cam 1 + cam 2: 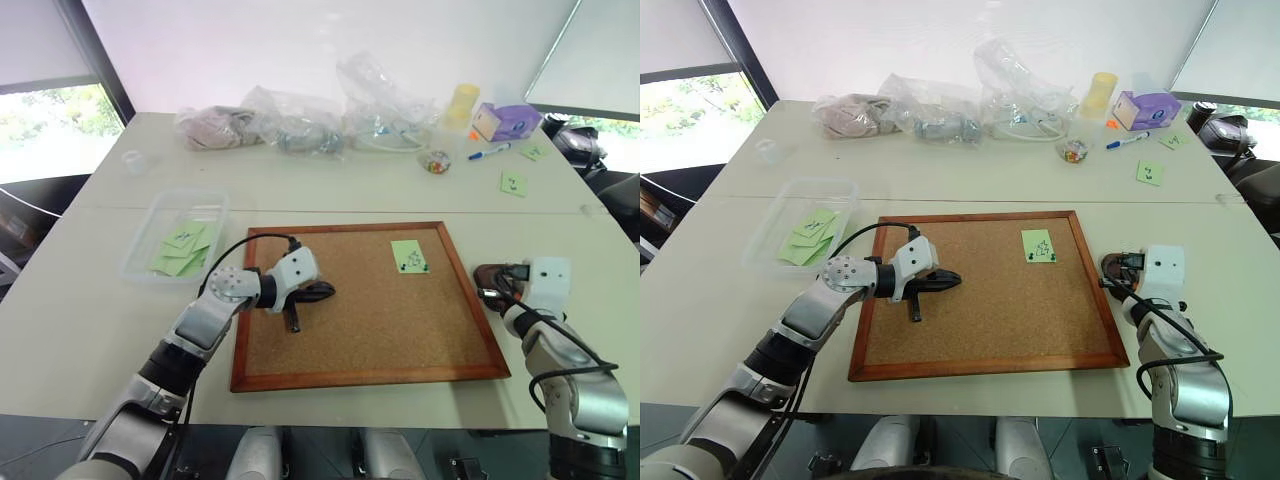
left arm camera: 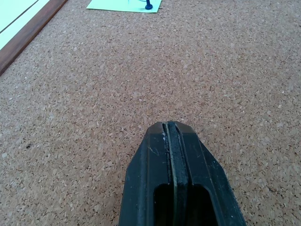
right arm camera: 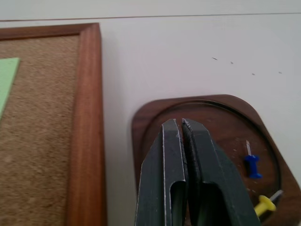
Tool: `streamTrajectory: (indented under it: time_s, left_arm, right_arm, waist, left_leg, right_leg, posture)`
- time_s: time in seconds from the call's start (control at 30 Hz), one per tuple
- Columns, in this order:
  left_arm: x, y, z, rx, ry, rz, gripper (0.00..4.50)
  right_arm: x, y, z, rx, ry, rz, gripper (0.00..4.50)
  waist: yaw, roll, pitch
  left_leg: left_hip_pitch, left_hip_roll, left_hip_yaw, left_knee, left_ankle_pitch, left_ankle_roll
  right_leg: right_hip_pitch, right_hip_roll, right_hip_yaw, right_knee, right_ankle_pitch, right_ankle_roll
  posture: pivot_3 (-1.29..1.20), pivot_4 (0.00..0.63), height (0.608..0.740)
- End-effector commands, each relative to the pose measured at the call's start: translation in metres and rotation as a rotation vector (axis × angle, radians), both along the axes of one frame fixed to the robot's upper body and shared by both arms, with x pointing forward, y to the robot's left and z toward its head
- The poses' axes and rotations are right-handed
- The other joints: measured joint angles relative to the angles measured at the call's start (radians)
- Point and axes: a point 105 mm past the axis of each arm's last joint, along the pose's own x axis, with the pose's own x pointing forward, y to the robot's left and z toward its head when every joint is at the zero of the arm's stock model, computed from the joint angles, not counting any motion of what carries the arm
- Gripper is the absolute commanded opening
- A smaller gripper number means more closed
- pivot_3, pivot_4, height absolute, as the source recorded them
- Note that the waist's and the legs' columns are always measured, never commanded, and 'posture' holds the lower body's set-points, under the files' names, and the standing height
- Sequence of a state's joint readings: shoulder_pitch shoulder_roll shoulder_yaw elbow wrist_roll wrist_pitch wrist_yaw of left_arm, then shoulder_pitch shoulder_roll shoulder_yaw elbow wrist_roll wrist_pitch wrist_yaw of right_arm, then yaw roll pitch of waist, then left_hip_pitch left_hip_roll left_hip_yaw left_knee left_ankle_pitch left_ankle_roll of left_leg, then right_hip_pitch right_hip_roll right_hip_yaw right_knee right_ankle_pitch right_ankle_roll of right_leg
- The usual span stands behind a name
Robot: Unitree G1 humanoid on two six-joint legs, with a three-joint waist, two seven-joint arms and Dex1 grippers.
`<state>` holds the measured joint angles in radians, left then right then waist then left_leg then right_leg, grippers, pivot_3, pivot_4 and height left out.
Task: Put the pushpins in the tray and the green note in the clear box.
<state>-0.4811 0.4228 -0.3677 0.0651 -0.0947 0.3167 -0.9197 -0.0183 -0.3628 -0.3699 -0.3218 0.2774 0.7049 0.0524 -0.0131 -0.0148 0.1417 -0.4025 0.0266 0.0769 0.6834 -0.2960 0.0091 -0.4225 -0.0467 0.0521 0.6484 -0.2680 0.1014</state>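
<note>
board: the cork board [image 1: 365,300] sits in the middle of the table, and one green note [image 1: 409,256] is pinned on it near the far right corner. Looks like two dark pins at its lower edge; the left wrist view shows one dark blue pin [image 2: 148,5] in it.

tray: small dark wooden tray [image 3: 207,122] on the table just beside the board's right frame. It's got a blue pushpin [image 3: 253,165] and a yellow pushpin [image 3: 265,203] lying in it already.

right gripper: right gripper [image 3: 182,129] hangs over the tray, clenched with nothing visible between the fingers. I'd guess it needs to go back to the note for the next pin.

left gripper: left gripper [image 2: 169,129] is pressed shut and empty too, low over the bare cork on the left half of the board, well apart from the note.

clear box: clear box [image 1: 140,250] is off the board's far left corner with several green notes inside.

how I'd do it: open up before coming down, grab the pin by its plastic head and pull straight up so the paper doesn't tear. Only lift the note once both pins are out.

watch out: the pins are tiny, so it's easy to pinch paper instead.
</note>
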Motion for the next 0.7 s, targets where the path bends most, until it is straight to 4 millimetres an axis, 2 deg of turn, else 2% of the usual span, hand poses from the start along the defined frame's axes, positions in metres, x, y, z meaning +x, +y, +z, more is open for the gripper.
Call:
streamTrajectory:
  time_s: [0.03,0.07,0.17,0.37,0.57,0.7]
  left_arm:
    - [-0.001,0.005,-0.016,0.054,0.032,0.026,0.00]
    - [-0.001,0.005,-0.016,0.054,0.031,0.026,0.00]
    - [-0.001,0.004,-0.016,0.053,0.031,0.026,0.00]
    - [0.000,0.004,-0.015,0.051,0.028,0.030,0.00]
    - [0.000,0.004,-0.015,0.050,0.027,0.033,0.00]
    - [0.000,0.004,-0.015,0.050,0.027,0.033,0.00]
  right_arm:
    - [0.000,-0.005,0.014,-0.025,-0.046,-0.033,0.05]
    - [-0.001,-0.008,0.012,-0.030,-0.035,-0.046,0.05]
    - [-0.002,-0.010,0.011,-0.028,-0.029,-0.055,0.90]
    - [-0.002,-0.013,0.015,0.006,-0.059,-0.078,3.95]
    - [-0.004,-0.018,0.029,0.071,-0.150,-0.107,3.95]
    - [-0.005,-0.014,0.046,0.239,-0.277,-0.100,3.95]
  waist:
    - [0.000,0.000,0.000]
    - [0.000,0.000,0.000]
    - [0.000,0.000,0.000]
    - [0.000,0.000,0.000]
    - [0.001,0.000,0.000]
    - [0.000,0.000,0.000]
  left_leg:
    - [0.000,0.000,0.000,0.000,0.000,0.000]
    - [0.000,0.000,0.000,0.000,0.000,0.000]
    - [0.000,0.000,0.000,0.000,0.000,0.000]
    - [0.000,0.000,0.000,0.000,0.000,0.000]
    - [0.000,0.000,0.000,0.000,0.000,0.000]
    - [0.000,0.000,0.000,0.000,0.000,0.000]
  right_leg:
    - [0.000,0.000,0.000,0.000,0.000,0.000]
    - [0.000,0.000,0.000,0.000,0.000,0.000]
    - [0.000,0.000,0.000,0.000,0.000,0.000]
    - [0.000,0.000,0.000,0.000,0.000,0.000]
    - [0.000,0.000,0.000,0.000,0.000,0.000]
    - [0.000,0.000,0.000,0.000,0.001,0.002]
  posture:
    - [0.00,0.150,0.737]
    - [0.00,0.150,0.737]
    - [0.00,0.150,0.737]
    - [0.00,0.150,0.737]
    - [0.00,0.150,0.737]
    - [0.00,0.150,0.737]
